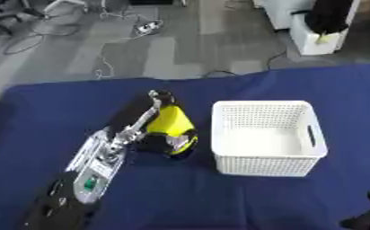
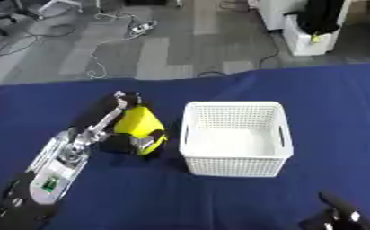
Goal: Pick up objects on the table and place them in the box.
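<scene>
- blue-clothed counter [image 1: 219, 202], grey floor [image 1: 180, 40] with cables behind
- left hand [image 1: 160, 134] looks curled on yellow object [image 1: 171, 120]; white basket [image 1: 314, 134] just right
- right hand [image 2: 333, 218] low corner, fingers unclear

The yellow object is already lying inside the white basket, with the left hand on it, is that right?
Not quite. The yellow object is held above the blue table, just left of the white basket, which looks empty. The left hand is on it, as you said. The left eye view shows this.
</scene>
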`<state>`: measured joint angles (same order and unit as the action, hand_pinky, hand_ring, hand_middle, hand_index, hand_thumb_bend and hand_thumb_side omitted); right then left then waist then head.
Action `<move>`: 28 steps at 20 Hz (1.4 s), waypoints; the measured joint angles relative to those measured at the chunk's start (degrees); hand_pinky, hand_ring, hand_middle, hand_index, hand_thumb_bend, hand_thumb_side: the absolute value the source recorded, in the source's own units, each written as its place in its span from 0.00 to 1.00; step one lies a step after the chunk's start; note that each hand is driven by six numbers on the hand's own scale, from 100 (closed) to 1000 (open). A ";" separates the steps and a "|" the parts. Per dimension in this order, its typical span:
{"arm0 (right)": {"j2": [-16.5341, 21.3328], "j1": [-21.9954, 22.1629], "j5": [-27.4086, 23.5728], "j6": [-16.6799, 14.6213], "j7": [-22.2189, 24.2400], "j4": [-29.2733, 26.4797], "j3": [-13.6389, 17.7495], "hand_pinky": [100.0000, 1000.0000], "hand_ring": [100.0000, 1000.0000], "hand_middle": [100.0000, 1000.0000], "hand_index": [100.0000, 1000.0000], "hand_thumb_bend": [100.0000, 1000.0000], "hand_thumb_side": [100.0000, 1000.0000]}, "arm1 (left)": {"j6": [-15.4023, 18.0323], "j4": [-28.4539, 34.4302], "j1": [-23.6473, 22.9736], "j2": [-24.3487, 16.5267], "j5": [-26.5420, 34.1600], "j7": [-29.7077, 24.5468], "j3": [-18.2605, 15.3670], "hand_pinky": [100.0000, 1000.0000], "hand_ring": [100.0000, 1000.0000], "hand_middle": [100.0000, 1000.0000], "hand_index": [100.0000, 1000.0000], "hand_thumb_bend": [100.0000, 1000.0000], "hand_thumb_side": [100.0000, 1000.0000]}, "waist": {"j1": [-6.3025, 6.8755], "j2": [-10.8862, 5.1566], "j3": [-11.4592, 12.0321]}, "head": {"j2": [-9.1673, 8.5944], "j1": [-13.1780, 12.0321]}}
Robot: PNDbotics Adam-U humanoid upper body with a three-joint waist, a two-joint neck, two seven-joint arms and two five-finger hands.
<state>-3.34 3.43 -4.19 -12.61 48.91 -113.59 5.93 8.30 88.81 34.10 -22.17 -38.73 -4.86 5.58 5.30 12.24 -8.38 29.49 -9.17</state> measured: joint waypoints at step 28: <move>3.87 -2.17 -4.17 2.10 -1.09 0.00 0.36 0.70 0.45 0.57 0.94 0.78 0.72 | 4.58 -1.85 13.99 2.63 2.35 -4.69 6.78 0.00 0.00 0.00 0.10 0.18 0.54 | 4.11 -0.67 -7.36 | -3.44 -2.12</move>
<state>0.53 1.26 -8.35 -10.50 47.82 -113.60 6.29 12.88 86.96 48.09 -19.55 -36.39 -9.55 12.36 9.41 11.57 -15.74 26.04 -11.29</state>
